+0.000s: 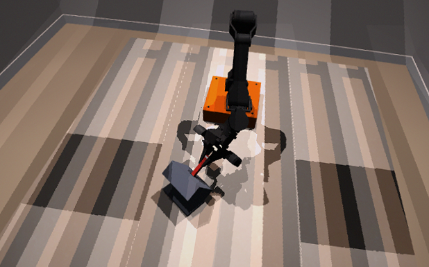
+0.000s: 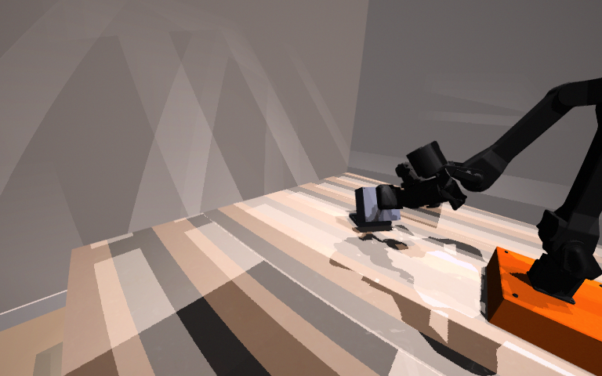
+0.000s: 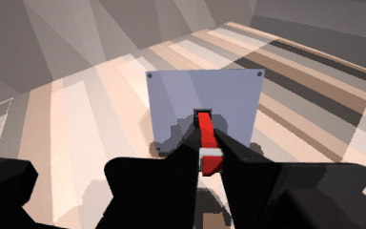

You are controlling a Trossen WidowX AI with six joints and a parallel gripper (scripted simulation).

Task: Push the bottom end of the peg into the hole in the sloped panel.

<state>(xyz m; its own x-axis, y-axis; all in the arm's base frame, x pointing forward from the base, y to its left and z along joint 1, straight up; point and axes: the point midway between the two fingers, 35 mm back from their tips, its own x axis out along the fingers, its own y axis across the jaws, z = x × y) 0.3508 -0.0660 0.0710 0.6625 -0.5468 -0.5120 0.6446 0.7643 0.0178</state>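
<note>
A slim red peg (image 1: 198,167) (image 3: 206,129) with a white band near its rear end points at the panel. My gripper (image 1: 206,159) (image 3: 206,133) is shut on the peg, with a black finger on each side. The blue-grey sloped panel (image 1: 184,178) (image 2: 370,206) (image 3: 173,95) stands just ahead of the fingers. In the wrist view the peg's far end overlaps the dark square hole (image 3: 195,113), with dark opening showing above and to the left. How far the end is inside, if at all, cannot be told. In the exterior view the gripper body hides the peg.
The orange base (image 1: 215,96) (image 2: 516,305) of the arm sits behind the gripper. The panel stands on a dark foot (image 2: 375,227) on the striped table (image 1: 219,259) (image 2: 310,274). Dark patches and arm shadows fall across the table.
</note>
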